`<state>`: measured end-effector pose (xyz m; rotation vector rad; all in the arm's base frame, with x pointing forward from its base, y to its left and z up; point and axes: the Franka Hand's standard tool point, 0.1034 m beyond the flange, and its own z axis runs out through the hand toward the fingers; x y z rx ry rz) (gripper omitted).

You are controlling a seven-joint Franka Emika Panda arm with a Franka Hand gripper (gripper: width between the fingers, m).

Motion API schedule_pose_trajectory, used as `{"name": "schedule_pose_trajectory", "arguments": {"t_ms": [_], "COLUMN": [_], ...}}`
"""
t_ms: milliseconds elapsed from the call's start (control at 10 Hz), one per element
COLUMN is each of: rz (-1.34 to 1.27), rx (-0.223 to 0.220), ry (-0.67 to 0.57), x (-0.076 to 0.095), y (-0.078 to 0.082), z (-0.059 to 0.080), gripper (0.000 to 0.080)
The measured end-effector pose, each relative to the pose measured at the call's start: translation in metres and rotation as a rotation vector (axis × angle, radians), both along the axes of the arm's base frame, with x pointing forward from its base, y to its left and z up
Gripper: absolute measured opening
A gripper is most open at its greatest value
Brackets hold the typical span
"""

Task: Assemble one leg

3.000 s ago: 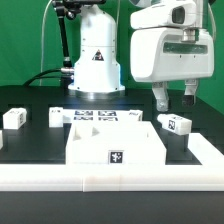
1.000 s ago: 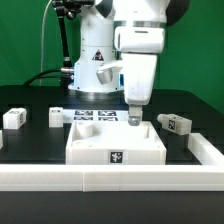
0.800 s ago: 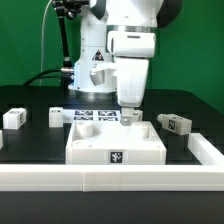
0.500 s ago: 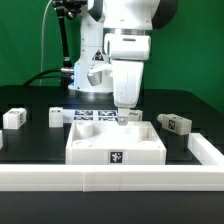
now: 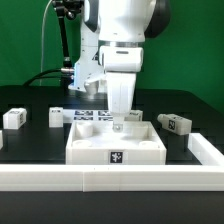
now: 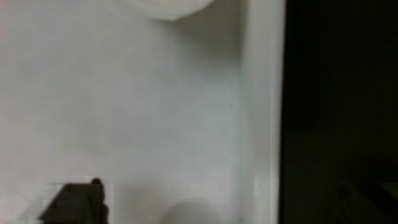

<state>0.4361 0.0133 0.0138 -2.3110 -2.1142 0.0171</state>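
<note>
The gripper (image 5: 120, 119) hangs at the back rim of the smooth white panel (image 5: 95, 146), which bears a black-and-white square tag (image 5: 116, 156); its jaws are open. The leg (image 5: 177, 123), a small tagged white post, lies on the black worktop (image 5: 30, 138) at the exterior view's right.

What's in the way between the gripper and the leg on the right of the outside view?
Nothing tall shows there. The gripper is low at the back edge of the big white panel; the leg lies on the black table past that panel's back corner, so only the corner sits along the way.
</note>
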Motion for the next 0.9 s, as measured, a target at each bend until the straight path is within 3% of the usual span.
{"name": "schedule_pose_trajectory", "arguments": {"t_ms": [300, 400, 500, 700, 800, 900], "rz": [-0.011, -0.012, -0.012, -0.012, -0.012, -0.012], "rx": [0.003, 0.003, 0.003, 0.003, 0.003, 0.003], "ry": [0.010, 0.010, 0.011, 0.011, 0.011, 0.011], "x": [-0.0029, -0.0029, -0.0029, -0.0029, -0.0031, -0.0030], "y": [-0.0035, -0.0036, -0.0036, -0.0036, -0.0036, -0.0035], "z": [-0.0084, -0.0084, -0.0084, -0.0085, -0.0085, -0.0085], "gripper": [0.0649, 0.0529, 0.0529, 0.0242, 0.0242, 0.0075]}}
